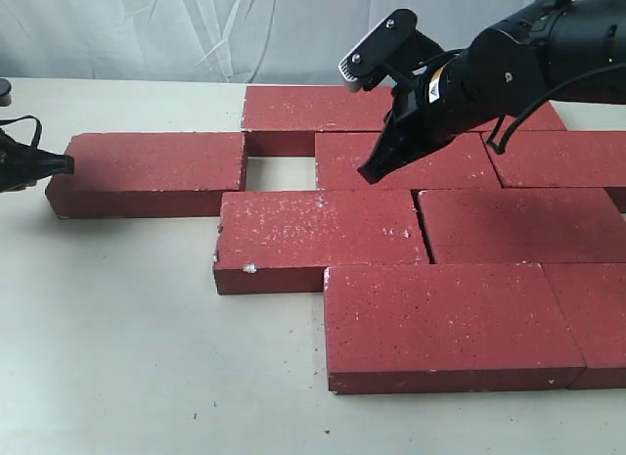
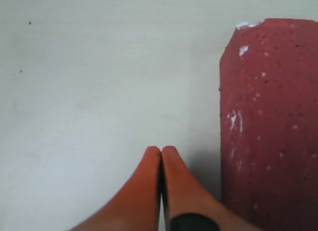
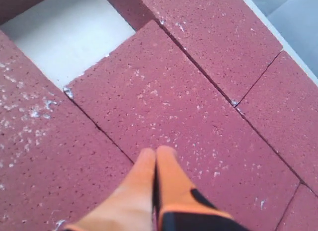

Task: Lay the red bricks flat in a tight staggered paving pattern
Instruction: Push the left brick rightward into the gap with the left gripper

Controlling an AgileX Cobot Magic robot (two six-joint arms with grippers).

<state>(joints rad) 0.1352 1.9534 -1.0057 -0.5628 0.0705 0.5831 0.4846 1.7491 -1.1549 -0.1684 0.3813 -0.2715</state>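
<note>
Red bricks (image 1: 323, 235) leave one gap (image 1: 279, 173); with our left gripper (image 2: 161, 151) and right gripper (image 3: 156, 152) both pinched shut, empty, we should push the loose brick (image 1: 147, 171) squarely in.

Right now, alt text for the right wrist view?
Shut orange-tipped claw points at a rough dark-red rectangular paver brick laid flat, tight among identical bricks; beyond it, a gap showing white table.
</note>
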